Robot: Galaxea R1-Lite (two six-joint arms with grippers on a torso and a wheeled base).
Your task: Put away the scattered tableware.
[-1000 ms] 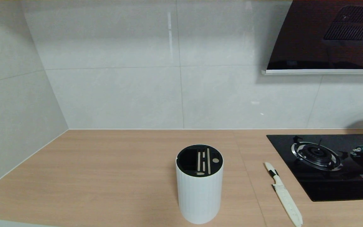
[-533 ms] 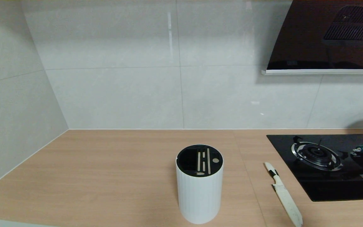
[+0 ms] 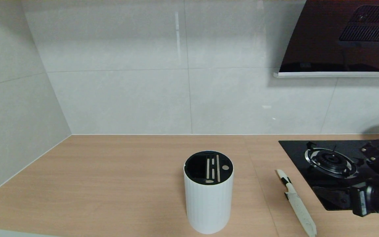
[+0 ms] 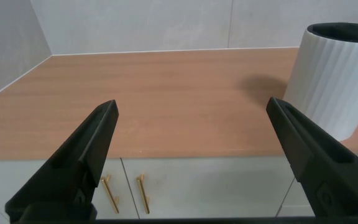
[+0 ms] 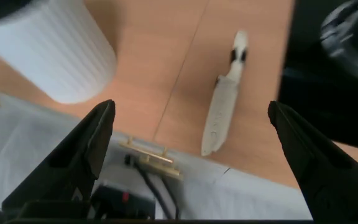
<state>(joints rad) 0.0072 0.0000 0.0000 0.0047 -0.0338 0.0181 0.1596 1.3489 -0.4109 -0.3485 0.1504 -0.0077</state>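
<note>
Knife (image 3: 296,202) flat on countertop (image 3: 127,171) between white holder (image 3: 208,194) and stove (image 3: 296,148); left end effector (image 4: 190,107) and right end effector (image 5: 188,107) wide apart.

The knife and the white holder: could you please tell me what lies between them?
Nothing but bare wooden counter lies between the knife and the white holder; both the head view and the right wrist view show that stretch.

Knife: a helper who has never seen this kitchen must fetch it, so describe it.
On the wooden countertop, look between the black gas hob and the white ribbed holder. The knife lies flat there near the front edge: slim, cream, with a black band on its handle.
</note>
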